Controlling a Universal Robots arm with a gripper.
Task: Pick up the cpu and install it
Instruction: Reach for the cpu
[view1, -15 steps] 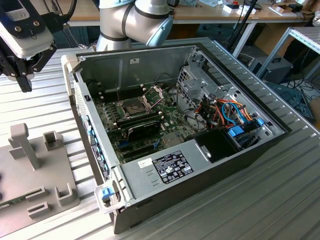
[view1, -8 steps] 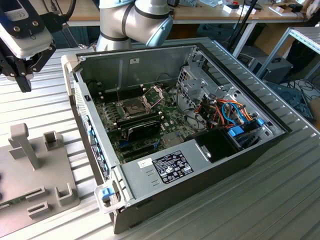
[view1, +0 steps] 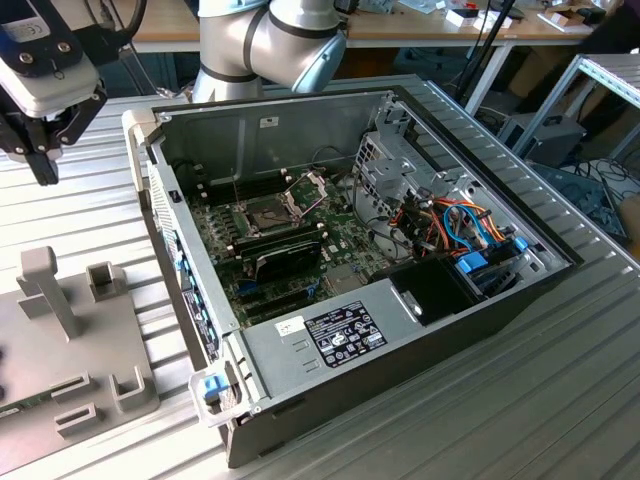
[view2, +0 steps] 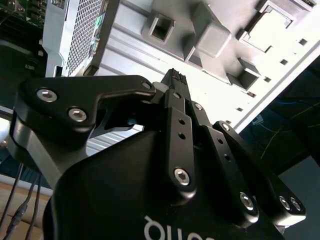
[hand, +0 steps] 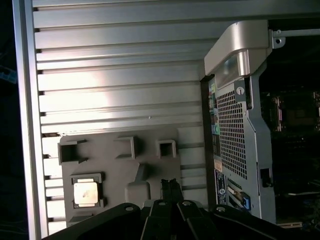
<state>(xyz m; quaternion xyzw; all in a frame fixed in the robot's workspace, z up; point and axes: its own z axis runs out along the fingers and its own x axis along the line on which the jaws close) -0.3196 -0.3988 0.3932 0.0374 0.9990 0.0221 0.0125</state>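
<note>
1. The ribbed metal table spreads out under the gripper on every side; its slats also show in the first wrist view.
2. The open computer case lies flat on the table, to the exterior view's right of the gripper and lower than it. Its perforated end wall faces the gripper's side.
3. The robot arm rises behind the case, well apart from the gripper in the exterior view.
4. A grey fixture plate with raised blocks and pockets sits on the table beside the case, beneath the gripper. In the first wrist view the fingertips line up over a bare part of this plate.
5. The gripper hangs in the air, touching nothing. In both wrist views its two dark fingers are pressed together at the tips with nothing between them.
6. Inside the case, the dark square socket sits on the green board, far from the gripper, with its shiny hinged frame tipped up beside it.
7. The cpu lies flat, silvery top up, in a square pocket of the fixture plate. It is below the gripper and off to the side away from the case, so the fingertips stand between the cpu and the case.
</note>
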